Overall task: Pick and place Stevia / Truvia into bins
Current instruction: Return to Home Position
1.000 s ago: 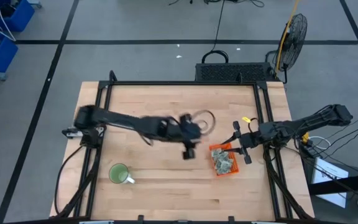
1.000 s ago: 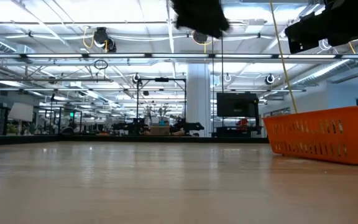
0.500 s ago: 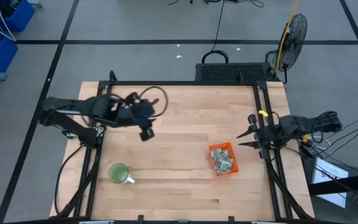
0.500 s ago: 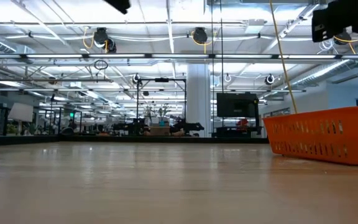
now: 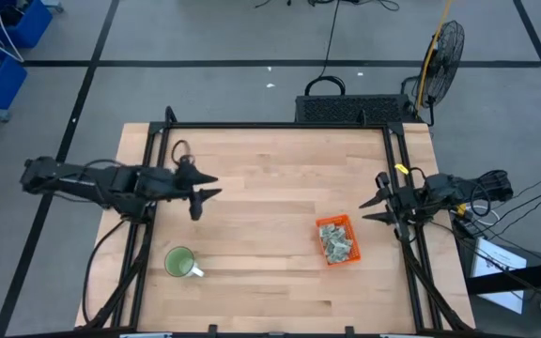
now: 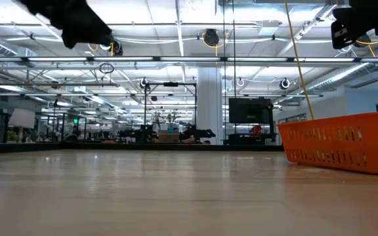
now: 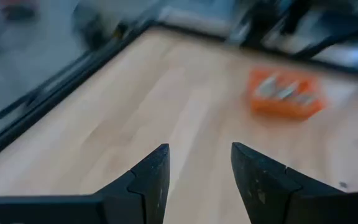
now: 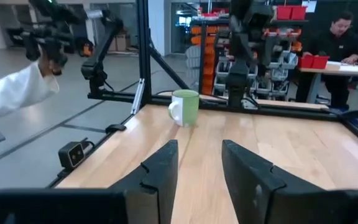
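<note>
Orange tray point(image 5: 332, 222) sits on the right half of the worktop point(image 5: 270, 160) with the pale green-and-white sachets point(image 5: 338, 244) heaped inside it. From above I find none loose on the wood. The tray's long axis runs top-to-bottom in the high view, slightly skewed.

Right gripper point(image 5: 374, 199) — at the right edge, just beside the tray's upper end, jaws apart, nothing between them. Its wrist view looks past the tray, across bare wood to the green mug point(image 8: 185, 107).

Left gripper point(image 5: 205, 191) — near the left edge, well apart from the tray, jaws apart and empty. Its wrist view has the tray point(image 7: 284, 113) ahead and off to one side, sachets point(image 7: 284, 90) visible within. The mug point(image 5: 178, 262) stands near it, untouched.

Low view: tray point(image 6: 340, 147) flat on the wood, both arms high above it.

Judgement: filling looks complete, and the step in hand is parking the arms. The right arm is much the nearer to the tray, so any further reach belongs to it. Neither arm's path crosses the tray or mug, so risk is low.
</note>
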You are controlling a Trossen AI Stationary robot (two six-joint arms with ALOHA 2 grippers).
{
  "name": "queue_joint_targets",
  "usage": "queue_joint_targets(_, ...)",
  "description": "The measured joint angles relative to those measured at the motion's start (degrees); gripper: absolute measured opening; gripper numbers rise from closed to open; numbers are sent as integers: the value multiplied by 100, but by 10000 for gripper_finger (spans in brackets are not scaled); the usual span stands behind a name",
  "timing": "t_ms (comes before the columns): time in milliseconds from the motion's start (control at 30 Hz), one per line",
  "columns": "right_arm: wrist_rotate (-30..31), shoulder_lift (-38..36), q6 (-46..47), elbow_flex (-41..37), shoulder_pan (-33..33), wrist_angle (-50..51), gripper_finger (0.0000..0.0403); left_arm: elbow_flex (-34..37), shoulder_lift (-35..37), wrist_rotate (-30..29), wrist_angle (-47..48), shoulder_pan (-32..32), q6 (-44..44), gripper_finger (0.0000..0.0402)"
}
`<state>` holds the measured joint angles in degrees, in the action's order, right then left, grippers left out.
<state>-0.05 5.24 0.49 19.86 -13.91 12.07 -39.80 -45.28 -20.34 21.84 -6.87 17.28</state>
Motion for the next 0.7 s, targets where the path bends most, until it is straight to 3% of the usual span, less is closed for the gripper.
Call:
queue_joint_targets(200, -2, -3, -96, -231, 0, -30, 118, 2113, 1053, 280, -2928, 16, -548, 177)
queue_joint_targets(400, -4, -1, -168, -878, 0, -309, 118, 3680, 1212, 494, -5569, 15, -689, 177)
queue_joint_targets(467, -2, -3, -270, -998, 0, -395, 118, 3932, 1209, 568, -5844, 15, -713, 177)
queue_joint_targets(700, -2, -5, -534, -864, 0, -348, 118, 3852, 1314, 490, -5457, 64, -969, 177)
